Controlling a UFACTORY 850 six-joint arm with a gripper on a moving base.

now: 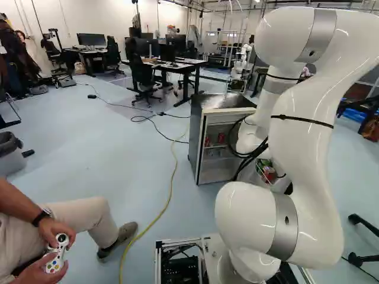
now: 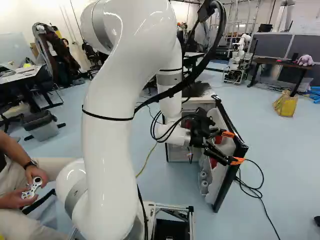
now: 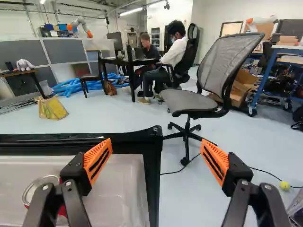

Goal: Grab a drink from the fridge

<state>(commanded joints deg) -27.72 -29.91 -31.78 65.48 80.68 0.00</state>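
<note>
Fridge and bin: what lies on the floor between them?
A yellow cable and a black cable lie between the fridge and the bin, as the left base view shows.

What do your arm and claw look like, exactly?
My arm is glossy white, built of thick, rounded, tube-like sections with silver-grey bands at joints. Thin black ties circle it, and black cables loop along the outside. The claw is black, with two jointed fingers, visible round bolt heads, and bright orange pads with dark slots and ridged edges.
</note>
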